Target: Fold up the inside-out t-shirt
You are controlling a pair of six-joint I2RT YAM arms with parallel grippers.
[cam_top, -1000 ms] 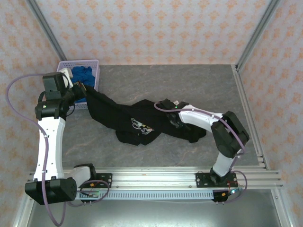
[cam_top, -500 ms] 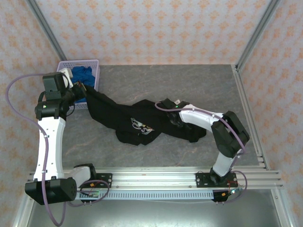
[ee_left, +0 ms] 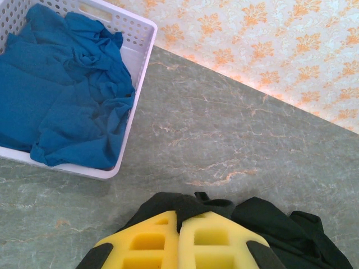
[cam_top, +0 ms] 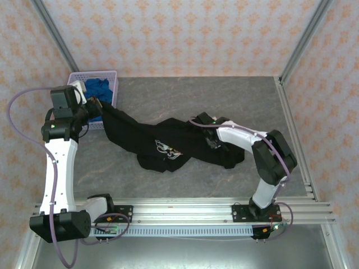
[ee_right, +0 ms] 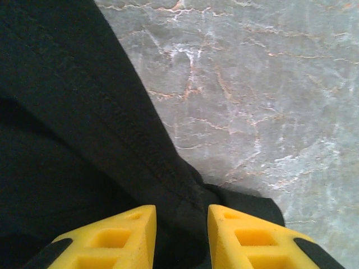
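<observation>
Spreading the inside-out t-shirt (cam_top: 162, 140) before any fold

The shirt is being kept in a crumpled band across the middle of the table (cam_top: 235, 95), its printed graphic (cam_top: 166, 148) facing up. One end is being held raised beside the white basket (ee_left: 137, 84) of blue cloth (ee_left: 61, 106). That end is being pinched by the left gripper (ee_left: 178, 216), its pads pressed together on black fabric. The right gripper (ee_right: 180, 216) is being held low at the opposite end, jaws partly apart astride a ridge of cloth. That ridge is not yet being clamped.

Judgement: flattening is being attempted, with folding not yet begun. For a clean spread, a single hem layer – not a bunched ridge – is best being taken on the right. The ends are then best being drawn apart low and evenly, with the raised end being steered clear of the basket rim.
</observation>
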